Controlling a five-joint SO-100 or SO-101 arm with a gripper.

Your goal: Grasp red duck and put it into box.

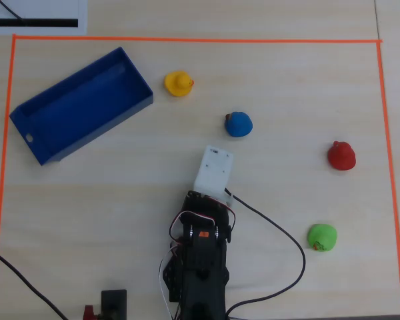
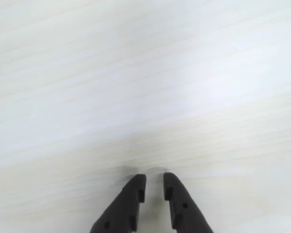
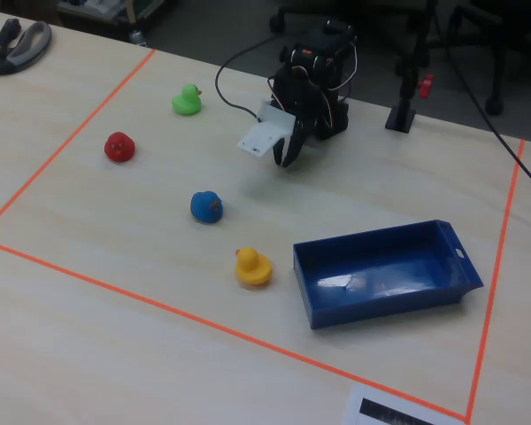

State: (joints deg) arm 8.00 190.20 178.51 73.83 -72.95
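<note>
The claw (image 2: 154,187) hung nearly closed and empty over bare desk (image 1: 107,200); approach had not begun. It needed to reach the red duck (image 1: 341,156) near the overhead view's right edge.

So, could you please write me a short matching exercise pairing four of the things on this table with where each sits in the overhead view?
Things:
1. red duck
2. yellow duck
3. green duck
4. box

Places in the overhead view:
A. lower right, nearest the bottom edge of the taped area
B. far left, lying at an angle
C. just right of the box's upper end
D. right side, above the green duck

Pairs: 1-D, 2-C, 3-A, 4-B
</note>
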